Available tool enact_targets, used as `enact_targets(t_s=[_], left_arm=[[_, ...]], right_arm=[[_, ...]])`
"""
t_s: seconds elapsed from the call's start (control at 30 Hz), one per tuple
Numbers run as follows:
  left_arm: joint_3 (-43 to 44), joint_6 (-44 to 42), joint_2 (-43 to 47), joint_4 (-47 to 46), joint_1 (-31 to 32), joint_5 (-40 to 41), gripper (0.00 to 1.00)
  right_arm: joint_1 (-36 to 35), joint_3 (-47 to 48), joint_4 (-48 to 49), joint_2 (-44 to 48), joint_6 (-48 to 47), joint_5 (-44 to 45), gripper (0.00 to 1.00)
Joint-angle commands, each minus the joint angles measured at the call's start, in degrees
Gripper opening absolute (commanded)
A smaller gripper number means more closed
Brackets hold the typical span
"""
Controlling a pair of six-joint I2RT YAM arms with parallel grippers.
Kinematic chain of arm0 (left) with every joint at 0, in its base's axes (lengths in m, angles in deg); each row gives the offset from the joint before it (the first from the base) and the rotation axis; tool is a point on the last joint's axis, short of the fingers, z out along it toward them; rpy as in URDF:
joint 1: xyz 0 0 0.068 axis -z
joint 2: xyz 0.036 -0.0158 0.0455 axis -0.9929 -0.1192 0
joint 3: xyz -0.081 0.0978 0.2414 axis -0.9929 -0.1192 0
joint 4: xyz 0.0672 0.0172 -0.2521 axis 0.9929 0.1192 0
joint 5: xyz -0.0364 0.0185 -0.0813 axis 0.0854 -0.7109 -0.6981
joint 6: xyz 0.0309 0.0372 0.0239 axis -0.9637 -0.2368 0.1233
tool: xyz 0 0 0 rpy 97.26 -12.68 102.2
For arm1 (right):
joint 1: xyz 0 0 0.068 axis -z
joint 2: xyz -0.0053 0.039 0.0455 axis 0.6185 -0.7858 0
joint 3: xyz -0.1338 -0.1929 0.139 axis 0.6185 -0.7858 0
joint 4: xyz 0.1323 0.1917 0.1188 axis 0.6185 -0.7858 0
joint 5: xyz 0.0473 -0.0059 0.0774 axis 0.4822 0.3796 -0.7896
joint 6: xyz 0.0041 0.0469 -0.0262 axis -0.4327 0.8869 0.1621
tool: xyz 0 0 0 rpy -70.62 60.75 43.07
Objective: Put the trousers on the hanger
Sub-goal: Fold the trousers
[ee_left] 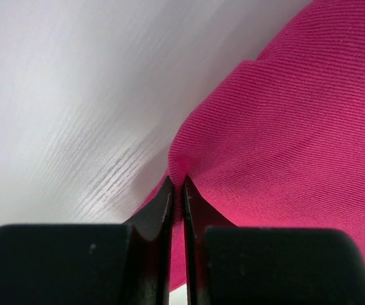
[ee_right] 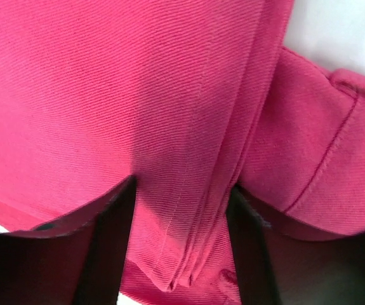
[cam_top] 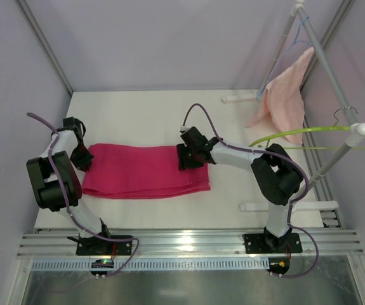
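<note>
A: Trousers [cam_top: 141,170], where do they lie?

B: Folded into a long magenta band, flat on the tabletop [cam_top: 144,114], centre-left in the top view.

A: And the left end effector [ee_left: 176,184]?

B: At the band's left end, clenched. In its wrist view the fingers meet almost tip to tip, with a puckered edge of cloth pinched between them.

A: The right end effector [ee_right: 182,190]?

B: At the band's upper right corner, released. Its fingers stand apart on either side of a stitched, layered fold, tips down on the cloth.

A: The hanger [cam_top: 284,134]?

B: Lime green, up on the rail [cam_top: 334,159] at centre-right, well apart from the trousers. A pale pink towel [cam_top: 287,95] hangs in the upper right.
</note>
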Motion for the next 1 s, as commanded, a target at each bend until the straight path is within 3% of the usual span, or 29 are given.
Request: enact_targets(t_s=[0.0, 0.03, 0.1, 0.17, 0.27, 0.4, 0.57, 0.8, 0.97], left_arm=[[-0.23, 1.29, 2.67, 0.43, -1.19, 1.51, 0.07], [-0.23, 1.46, 2.59, 0.43, -1.37, 1.25, 0.08], [-0.14, 1.90, 2.94, 0.35, -1.72, 0.72, 0.20], [0.30, 2.26, 3.90, 0.35, -2.51, -0.68, 0.51], [1.52, 2.17, 5.74, 0.61, -3.65, -1.39, 0.74], [3.63, 1.20, 7.59, 1.58, -3.75, -2.01, 0.78], [3.73, 1.03, 8.39, 0.96, -3.83, -5.16, 0.79], [1.45, -0.82, 9.44, -0.27, -3.74, -10.70, 0.78], [-0.05, -1.52, 9.44, -0.62, -3.57, -12.20, 0.78]], right_arm=[[-0.41, 1.31, 5.04, -0.27, 0.53, -3.68, 0.52], [-0.41, 1.31, 5.22, 0.08, 0.44, -4.03, 0.30], [-0.59, 2.36, 4.17, 1.92, 0.27, -4.39, 0.09], [-1.29, 5.07, 0.41, 3.85, 0.00, -3.86, 0.04], [-1.82, 9.73, -7.84, 7.98, 1.31, -1.93, 0.04], [-1.82, 10.71, -12.79, 13.78, 2.29, -3.06, 0.04], [-0.77, 9.49, -18.24, 18.71, 2.20, 2.36, 0.04], [0.73, -3.77, -12.54, 23.81, 4.13, 6.77, 0.04], [1.61, -14.77, -5.07, 21.45, 4.92, 14.39, 0.04]])
